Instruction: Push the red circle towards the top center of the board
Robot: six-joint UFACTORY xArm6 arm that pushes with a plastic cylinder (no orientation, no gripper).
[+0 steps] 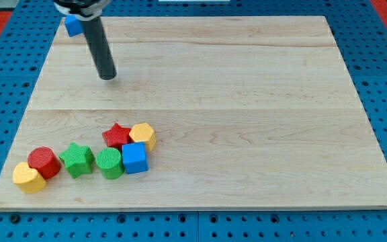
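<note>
Nearest the camera, at the tabletop's [261,101] seven o'clock corner, a yellow block [28,178] touches the red circle [44,161]. Beside them, running towards three o'clock, sit a green star [77,159], green cylinder [109,163], blue cube [134,157], red star [117,135] and yellow hexagon [142,135]. A blue block [72,25] peeks out at the eleven o'clock corner. I have no jaws, only a rod. My tip [107,76] stands well apart from the red circle, which lies at its seven o'clock. I judge I must get below the circle to push it towards twelve o'clock.
</note>
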